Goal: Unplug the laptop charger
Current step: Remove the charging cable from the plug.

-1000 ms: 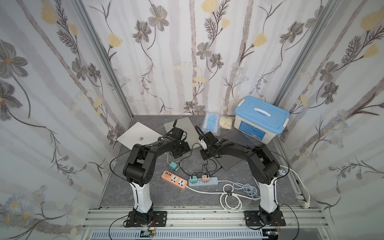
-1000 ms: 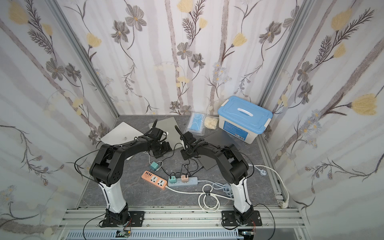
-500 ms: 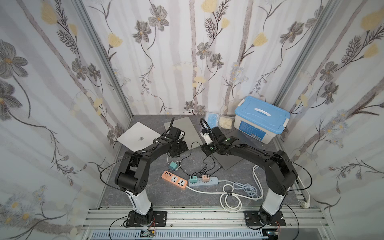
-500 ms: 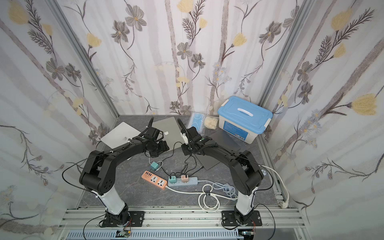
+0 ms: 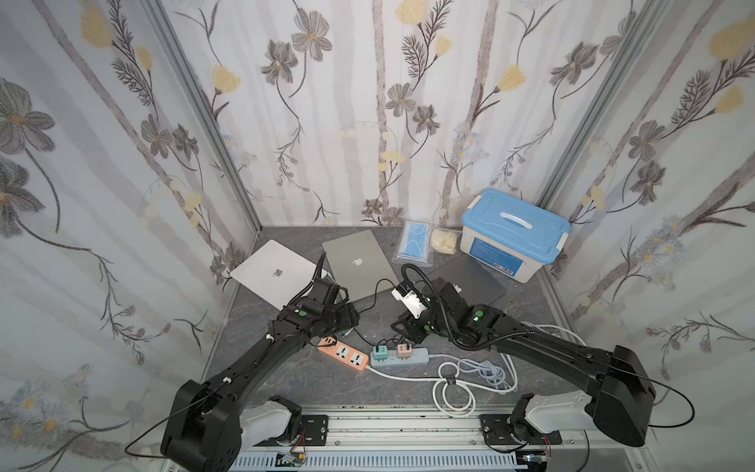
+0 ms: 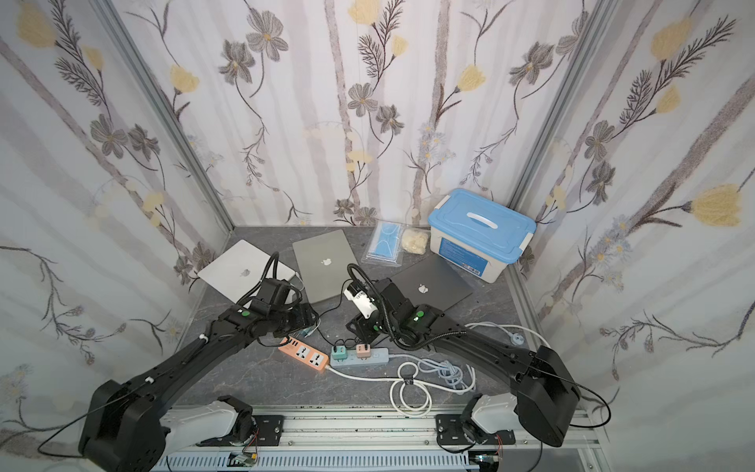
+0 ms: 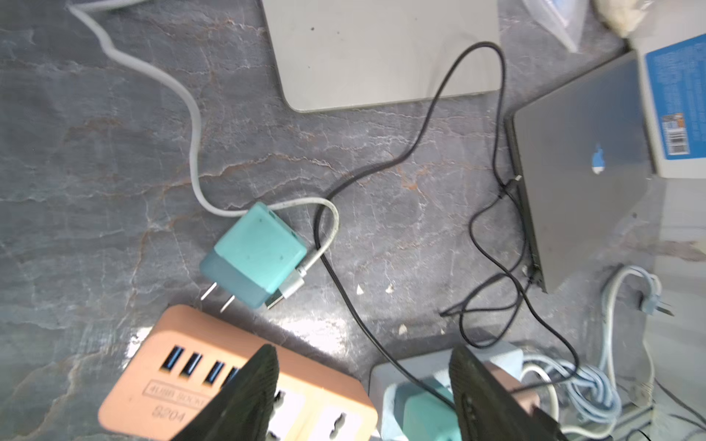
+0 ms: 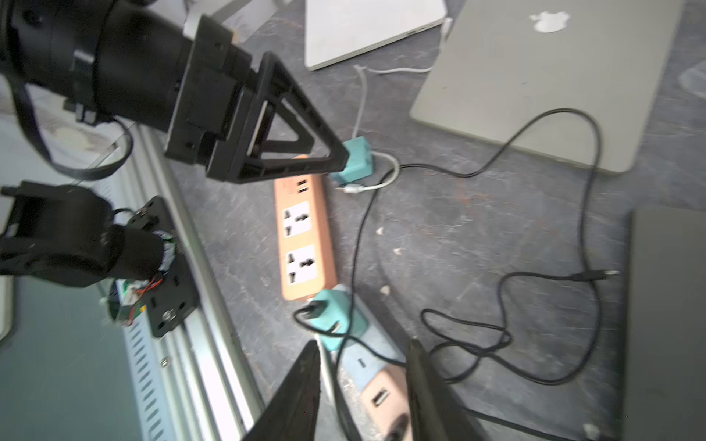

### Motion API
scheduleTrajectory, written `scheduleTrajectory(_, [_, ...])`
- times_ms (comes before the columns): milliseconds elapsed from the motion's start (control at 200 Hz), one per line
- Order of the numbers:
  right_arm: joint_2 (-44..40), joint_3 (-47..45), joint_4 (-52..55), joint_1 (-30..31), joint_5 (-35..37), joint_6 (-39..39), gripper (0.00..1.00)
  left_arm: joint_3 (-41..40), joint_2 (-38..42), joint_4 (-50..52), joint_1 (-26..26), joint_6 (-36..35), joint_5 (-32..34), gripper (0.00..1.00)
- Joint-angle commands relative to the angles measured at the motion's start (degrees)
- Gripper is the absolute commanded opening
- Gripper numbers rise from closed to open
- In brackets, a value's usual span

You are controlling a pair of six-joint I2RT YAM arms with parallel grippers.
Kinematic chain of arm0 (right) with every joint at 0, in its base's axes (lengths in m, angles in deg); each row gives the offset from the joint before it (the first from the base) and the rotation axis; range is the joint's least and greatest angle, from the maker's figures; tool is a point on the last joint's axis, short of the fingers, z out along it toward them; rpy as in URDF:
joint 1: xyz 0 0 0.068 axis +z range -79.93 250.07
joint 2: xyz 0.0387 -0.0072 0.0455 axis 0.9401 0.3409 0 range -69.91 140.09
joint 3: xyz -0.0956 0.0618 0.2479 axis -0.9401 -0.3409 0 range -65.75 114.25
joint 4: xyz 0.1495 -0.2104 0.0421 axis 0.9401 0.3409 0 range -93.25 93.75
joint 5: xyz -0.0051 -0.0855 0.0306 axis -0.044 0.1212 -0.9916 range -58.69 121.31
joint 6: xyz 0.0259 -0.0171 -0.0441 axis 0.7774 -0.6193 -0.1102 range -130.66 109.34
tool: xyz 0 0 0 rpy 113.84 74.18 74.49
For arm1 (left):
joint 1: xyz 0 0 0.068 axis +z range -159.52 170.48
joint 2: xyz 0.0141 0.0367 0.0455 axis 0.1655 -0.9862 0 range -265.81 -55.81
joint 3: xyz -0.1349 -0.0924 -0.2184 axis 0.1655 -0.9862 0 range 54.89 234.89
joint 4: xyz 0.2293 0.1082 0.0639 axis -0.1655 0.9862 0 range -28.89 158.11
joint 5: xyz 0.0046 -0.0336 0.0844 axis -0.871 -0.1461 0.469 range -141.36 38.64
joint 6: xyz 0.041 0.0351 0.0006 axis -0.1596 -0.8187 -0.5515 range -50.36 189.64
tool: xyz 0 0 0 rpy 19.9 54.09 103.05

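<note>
The black charger cable (image 8: 588,160) runs over the table, and its small plug (image 8: 596,274) lies loose beside the dark grey laptop (image 8: 668,324), tip bare. Its other end goes to a teal charger (image 8: 332,317) plugged into the pale blue power strip (image 5: 412,358), next to a pink charger (image 5: 404,350). My right gripper (image 8: 363,351) hangs open just above those chargers, holding nothing. A second teal charger (image 7: 254,256) lies on its side, prongs bare, beside the orange power strip (image 7: 229,382). My left gripper (image 7: 363,359) stands open above that strip, empty.
Two silver laptops (image 5: 278,271) (image 5: 359,263) lie at the back left, and a blue-lidded box (image 5: 512,233) stands at the back right with a bag of masks (image 5: 414,241) beside it. Coiled white and pale blue cables (image 5: 470,376) lie near the front rail.
My right gripper has opened, and both grippers have drawn back from the laptops toward the power strips. The left gripper now covers the loose teal charger from above.
</note>
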Motion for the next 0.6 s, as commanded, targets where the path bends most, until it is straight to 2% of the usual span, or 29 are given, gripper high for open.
scheduleTrajectory(0, [0.13, -0.39, -3.95, 2.59, -2.92, 1.38, 0.39, -2.71, 7.37, 2.16, -0.46, 0.03, -4.07, 0.71])
scheduleTrajectory(190, [3.31, 0.41, -2.31, 4.77, -0.85, 3.71, 0.39, -5.53, 17.33, 3.41, -2.06, -2.11, -6.14, 0.64])
scheduleTrajectory(370, [7.53, 4.17, -1.21, 5.72, 0.28, 1.73, 0.39, -9.41, 16.68, 0.18, -3.63, 0.71, -8.99, 0.63])
scheduleTrajectory(594, [10.82, 6.78, 0.77, 6.08, 0.22, -0.37, 0.39, -11.96, 13.58, -5.35, -6.71, 3.08, -7.69, 0.64])
